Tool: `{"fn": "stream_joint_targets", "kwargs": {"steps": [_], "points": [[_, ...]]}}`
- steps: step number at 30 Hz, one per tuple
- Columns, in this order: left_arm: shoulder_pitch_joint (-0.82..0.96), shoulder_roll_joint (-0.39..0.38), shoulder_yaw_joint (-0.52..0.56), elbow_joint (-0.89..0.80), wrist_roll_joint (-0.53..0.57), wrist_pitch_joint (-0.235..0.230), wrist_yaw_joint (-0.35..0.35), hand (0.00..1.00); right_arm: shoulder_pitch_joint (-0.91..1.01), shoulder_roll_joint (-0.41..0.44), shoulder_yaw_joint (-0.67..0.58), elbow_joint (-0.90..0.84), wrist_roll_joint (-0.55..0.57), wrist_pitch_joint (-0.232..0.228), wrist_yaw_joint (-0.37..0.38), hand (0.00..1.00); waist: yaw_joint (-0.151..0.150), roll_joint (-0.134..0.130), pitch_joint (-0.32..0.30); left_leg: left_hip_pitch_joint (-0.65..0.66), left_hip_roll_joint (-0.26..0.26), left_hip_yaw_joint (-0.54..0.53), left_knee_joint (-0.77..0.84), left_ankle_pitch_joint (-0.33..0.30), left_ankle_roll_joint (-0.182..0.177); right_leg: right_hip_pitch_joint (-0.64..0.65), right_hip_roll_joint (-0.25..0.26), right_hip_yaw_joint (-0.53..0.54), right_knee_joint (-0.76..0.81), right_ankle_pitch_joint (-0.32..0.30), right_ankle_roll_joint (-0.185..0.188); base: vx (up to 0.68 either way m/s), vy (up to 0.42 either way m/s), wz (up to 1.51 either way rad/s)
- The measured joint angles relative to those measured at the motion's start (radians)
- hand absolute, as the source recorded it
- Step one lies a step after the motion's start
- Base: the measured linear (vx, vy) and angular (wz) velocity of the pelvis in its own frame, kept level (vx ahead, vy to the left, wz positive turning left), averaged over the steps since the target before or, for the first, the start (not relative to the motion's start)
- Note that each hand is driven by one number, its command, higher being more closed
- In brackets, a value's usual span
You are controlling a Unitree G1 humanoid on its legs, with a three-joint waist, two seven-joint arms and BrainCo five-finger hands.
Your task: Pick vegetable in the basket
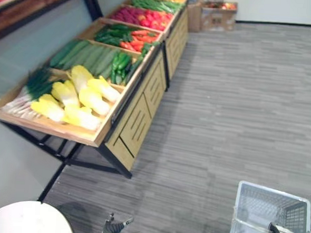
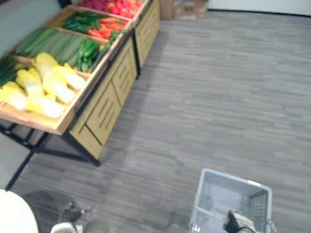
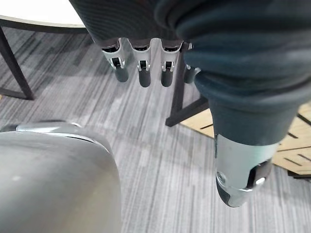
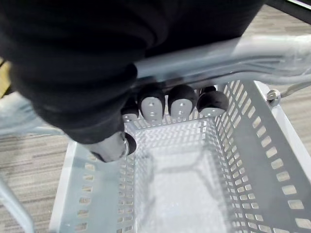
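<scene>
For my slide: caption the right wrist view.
Right hand curled round the handle of the grey basket.

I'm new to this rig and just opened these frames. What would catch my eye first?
The pale yellow cabbages stand out, heaped at the near end of the long wooden produce stand on the left. At lower right, the right hand curls round the handle of an empty grey basket; the left hand hangs open.

The pale perforated basket is upright at 5 o'clock, its metal handle wrapped by the right hand. Yellow-white cabbages lie in the wooden bench's nearest compartment at 10 o'clock, with long green cucumbers in the next compartment behind.
</scene>
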Motion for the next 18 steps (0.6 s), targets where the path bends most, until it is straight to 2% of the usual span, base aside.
{"fn": "stream_joint_targets", "kwargs": {"steps": [1,3,4,5,6,8,9,11,12,15,16,17,18], "points": [[0.002,-0.002,0.0,-0.008,0.0,0.0,0.0,0.0,-0.004,-0.002,0.0,0.0,0.0,0.001,-0.008,1.0,-0.001,0.0,0.0,-0.023,-0.026,0.045,-0.005,-0.039,0.0,0.022,0.005,-0.033,-0.021,0.0,0.0,0.17,-0.098,0.71],[0.0,-0.002,0.0,-0.012,0.001,0.001,0.0,0.0,0.0,0.005,0.0,0.0,0.0,0.001,-0.011,1.0,-0.001,0.0,0.0,-0.036,-0.065,0.12,-0.11,-0.059,-0.006,0.046,0.015,-0.1,-0.04,0.001,-0.001,0.14,-0.038,0.81],[-0.001,-0.004,-0.003,-0.011,0.001,0.003,0.0,0.0,0.005,0.006,-0.001,0.0,0.002,0.0,-0.013,1.0,-0.003,0.001,0.0,-0.03,-0.092,0.143,-0.183,-0.053,-0.006,0.054,0.018,-0.13,-0.042,0.001,0.0,0.13,0.017,0.86],[-0.001,-0.008,-0.004,-0.011,0.003,0.004,-0.001,0.0,0.008,0.007,-0.002,0.0,0.003,-0.001,-0.013,1.0,-0.004,0.004,-0.003,-0.026,-0.123,0.147,-0.269,-0.016,0.001,0.058,0.024,-0.156,-0.042,0.001,0.0,0.08,0.048,0.71],[-0.001,-0.009,-0.003,-0.011,0.004,0.006,-0.001,0.0,0.009,0.012,-0.005,0.0,0.003,-0.001,-0.013,1.0,-0.004,0.005,-0.003,-0.015,-0.136,0.163,-0.319,-0.013,0.008,0.064,0.028,-0.173,-0.043,0.001,0.001,0.12,0.076,0.87],[0.0,-0.007,-0.003,-0.008,0.011,0.007,-0.001,0.0,0.02,0.035,-0.01,-0.001,0.002,-0.002,-0.014,1.0,0.004,-0.001,-0.029,0.046,-0.187,0.107,-0.504,0.003,0.018,0.074,0.036,-0.211,-0.07,0.008,0.014,0.13,0.087,0.89],[-0.002,-0.005,-0.002,-0.008,0.01,0.007,-0.001,0.0,0.015,0.038,-0.01,-0.001,0.002,-0.002,-0.014,1.0,0.012,-0.005,-0.028,0.054,-0.195,0.091,-0.528,0.003,0.018,0.081,0.039,-0.213,-0.082,0.011,0.018,0.11,0.082,0.65],[-0.008,0.013,-0.002,-0.006,0.012,0.007,0.0,0.0,-0.004,0.059,-0.007,-0.001,0.003,-0.002,-0.016,1.0,0.036,-0.034,-0.033,0.053,-0.229,0.045,-0.541,0.007,0.025,0.116,0.029,-0.217,-0.128,0.025,0.042,0.08,0.073,0.54],[-0.007,0.016,-0.003,-0.002,0.013,0.008,0.0,0.0,-0.008,0.063,-0.007,-0.001,0.008,-0.006,-0.018,1.0,0.04,-0.04,-0.037,0.055,-0.238,0.04,-0.539,0.009,0.026,0.124,0.024,-0.216,-0.136,0.027,0.045,0.05,0.062,0.47],[0.002,0.026,-0.004,0.027,0.016,0.009,0.001,0.0,-0.059,0.083,0.018,-0.001,0.019,-0.042,-0.021,1.0,0.05,-0.042,-0.042,0.065,-0.26,0.024,-0.534,0.009,0.027,0.149,0.011,-0.211,-0.147,0.033,0.054,0.01,0.041,0.17],[0.012,0.026,-0.004,0.042,0.018,0.01,0.0,0.0,-0.071,0.1,0.021,0.0,0.02,-0.048,-0.021,1.0,0.053,-0.042,-0.043,0.074,-0.273,0.022,-0.538,0.003,0.032,0.152,0.0,-0.211,-0.129,0.026,0.068,0.0,0.042,-0.06],[0.018,0.03,-0.004,0.051,0.018,0.009,-0.001,0.0,-0.071,0.11,0.021,-0.001,0.02,-0.051,-0.021,1.0,0.055,-0.059,-0.038,0.084,-0.294,0.021,-0.519,-0.041,0.041,0.146,-0.036,-0.206,-0.078,-0.013,0.118,0.07,0.088,-0.04],[0.025,0.027,-0.01,0.066,0.018,0.012,-0.002,0.0,-0.071,0.109,0.013,0.0,0.021,-0.05,-0.023,1.0,0.048,-0.045,-0.04,0.093,-0.304,0.017,-0.488,-0.116,0.062,0.122,-0.068,-0.193,0.016,-0.052,0.128,0.06,0.126,0.03]]}}
